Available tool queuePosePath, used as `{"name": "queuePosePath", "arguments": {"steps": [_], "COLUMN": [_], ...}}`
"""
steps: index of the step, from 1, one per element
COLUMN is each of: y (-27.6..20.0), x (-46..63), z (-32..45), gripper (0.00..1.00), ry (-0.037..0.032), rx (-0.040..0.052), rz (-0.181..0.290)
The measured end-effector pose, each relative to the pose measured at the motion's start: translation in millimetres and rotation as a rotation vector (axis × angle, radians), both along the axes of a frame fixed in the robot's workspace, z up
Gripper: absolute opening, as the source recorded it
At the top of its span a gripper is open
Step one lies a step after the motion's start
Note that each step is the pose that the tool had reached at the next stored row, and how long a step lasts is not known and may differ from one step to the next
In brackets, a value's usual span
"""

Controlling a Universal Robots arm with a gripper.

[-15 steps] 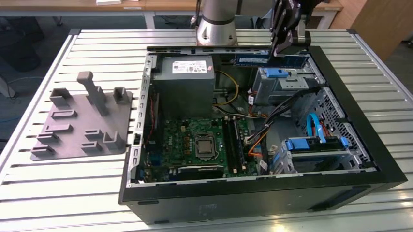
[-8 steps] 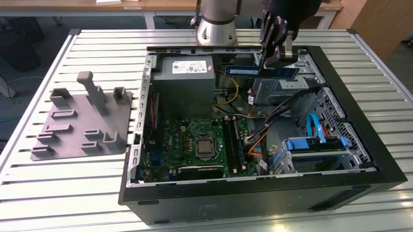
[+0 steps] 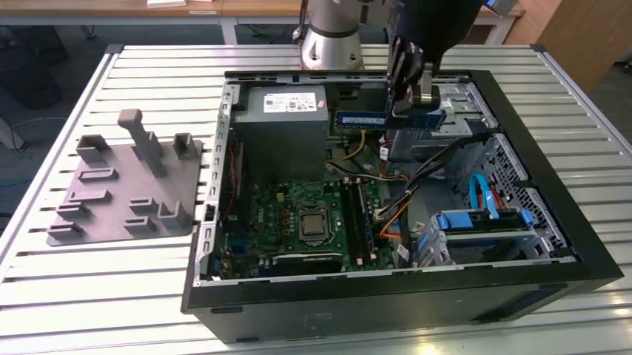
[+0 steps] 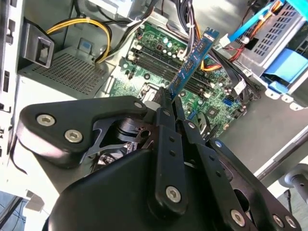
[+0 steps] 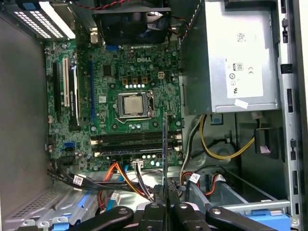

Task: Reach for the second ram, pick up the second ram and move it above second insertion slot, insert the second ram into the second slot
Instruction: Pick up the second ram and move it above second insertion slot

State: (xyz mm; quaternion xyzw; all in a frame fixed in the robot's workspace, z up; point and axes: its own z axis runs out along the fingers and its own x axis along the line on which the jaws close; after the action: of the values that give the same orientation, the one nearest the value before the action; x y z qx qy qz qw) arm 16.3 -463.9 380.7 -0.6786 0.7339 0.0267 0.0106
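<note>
Gripper (image 3: 415, 103) is clamped on the ram (image 3: 371, 118), holding it near its middle with the fingers closed narrow against its two flat faces. In the exterior view the ram hangs level in the upper middle of the frame, above the open case (image 3: 395, 303), just beside the power supply (image 3: 281, 111) on the exterior view's right, and well apart from the motherboard (image 3: 296, 214) below. The slots (image 3: 357, 222) lie lower in the frame, near the processor (image 3: 314, 225); the ram is not over them and touches nothing but the gripper. This view alone shows the grey fixture plate (image 3: 129, 185) on the slatted table (image 3: 99, 296), at the exterior view's left of the case. In the second wrist view the ram (image 4: 195, 57) shows its blue face and dark chips, rising from between the fingertips (image 4: 163, 103) of the gripper (image 4: 171, 98), with the slots (image 4: 159, 60) and yellow cables (image 4: 103, 38) behind it. In the first wrist view the ram (image 5: 165, 144) is seen edge-on as a thin dark line coming out of the gripper (image 5: 166, 195), crossing the slots (image 5: 130, 139) at a right angle. Whether any slot is filled cannot be told.
</note>
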Motion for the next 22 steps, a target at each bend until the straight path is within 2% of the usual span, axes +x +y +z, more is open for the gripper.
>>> {"name": "queuePosePath", "arguments": {"steps": [11, 22], "y": [-0.1, -0.1], "x": [-1.4, -2.3], "z": [-18.2, -32.4], "gripper": [0.14, 0.14], "ry": [0.0000, 0.0000], "rx": [0.0000, 0.0000], "rz": [0.000, 0.000]}}
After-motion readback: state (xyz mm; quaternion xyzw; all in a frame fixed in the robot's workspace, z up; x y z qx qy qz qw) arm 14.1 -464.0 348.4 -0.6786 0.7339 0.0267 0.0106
